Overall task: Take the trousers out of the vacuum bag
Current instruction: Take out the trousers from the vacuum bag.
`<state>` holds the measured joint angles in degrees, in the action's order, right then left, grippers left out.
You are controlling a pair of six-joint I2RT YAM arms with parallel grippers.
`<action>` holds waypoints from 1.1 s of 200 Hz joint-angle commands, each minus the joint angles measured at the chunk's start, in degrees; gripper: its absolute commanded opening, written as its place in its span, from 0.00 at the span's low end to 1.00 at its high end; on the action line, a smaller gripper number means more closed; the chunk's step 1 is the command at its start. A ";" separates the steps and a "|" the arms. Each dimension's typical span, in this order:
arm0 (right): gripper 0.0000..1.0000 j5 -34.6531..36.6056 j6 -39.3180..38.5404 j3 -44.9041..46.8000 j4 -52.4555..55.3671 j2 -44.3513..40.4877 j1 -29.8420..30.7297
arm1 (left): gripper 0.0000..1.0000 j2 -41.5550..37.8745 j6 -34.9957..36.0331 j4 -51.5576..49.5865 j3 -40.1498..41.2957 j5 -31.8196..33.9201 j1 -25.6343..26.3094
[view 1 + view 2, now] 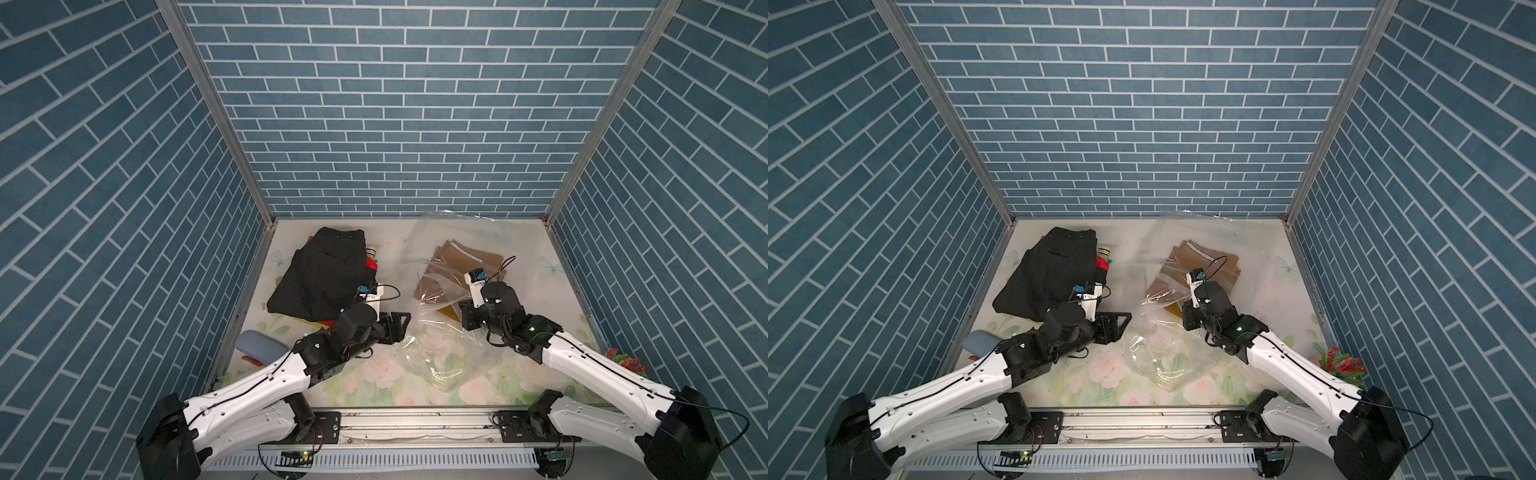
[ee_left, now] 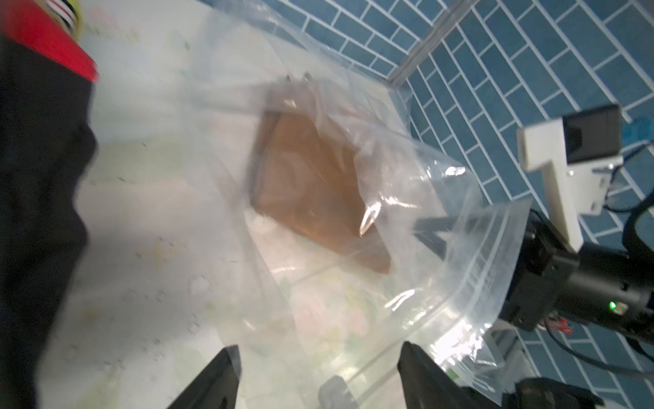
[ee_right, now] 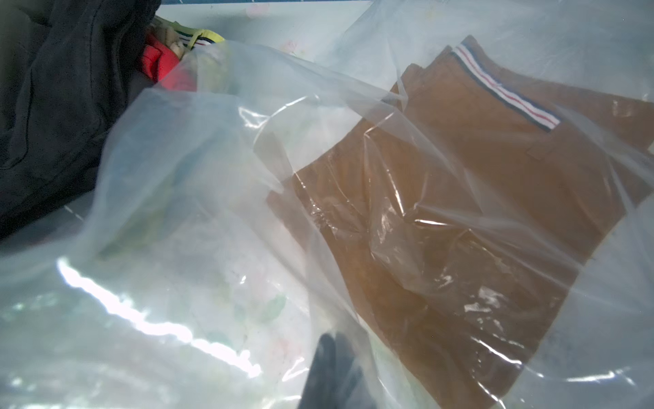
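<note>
Brown trousers with a striped waistband are the only pair still inside the vacuum bag; they lie flat in its far half, away from the open zip edge, which faces the left gripper. That gripper's fingers stand spread with nothing between them, just outside the bag's mouth; the right gripper has its fingers pressed together, and it appears to pinch the upper film of the bag near the mouth, holding it up like a tent, though the plastic veils the tips. To do this step well, I judge the right gripper should keep the film lifted and taut so the mouth stays wide; the left should go in low along the table, reach the near edge of the brown cloth, close on cloth alone and draw it out towards the mouth; catching film along with cloth would drag the whole bag.

Beside the bag, on its left-arm side, black trousers top a pile with red trousers and yellow trousers showing beneath; that pile lies close to the left arm's way out; loose folds of film near the mouth may snag the fingers.
</note>
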<state>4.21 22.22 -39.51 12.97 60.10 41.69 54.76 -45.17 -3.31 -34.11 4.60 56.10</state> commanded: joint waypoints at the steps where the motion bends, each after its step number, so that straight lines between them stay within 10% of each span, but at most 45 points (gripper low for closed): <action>1: 0.02 -2.82 0.72 -2.19 1.48 -0.85 1.17 | 0.71 0.79 -5.24 3.20 0.84 6.73 8.29; 66: 0.01 -3.04 1.60 -3.69 2.43 -1.55 1.82 | 0.65 13.34 -10.29 7.62 -4.71 12.88 22.53; 220: 0.00 -13.39 -1.45 -10.17 8.34 -8.95 2.00 | 0.52 34.75 -10.71 16.44 -9.34 9.07 15.92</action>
<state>-4.14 22.06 -46.83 19.92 53.08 43.24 87.37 -57.45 10.74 -42.94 13.82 73.63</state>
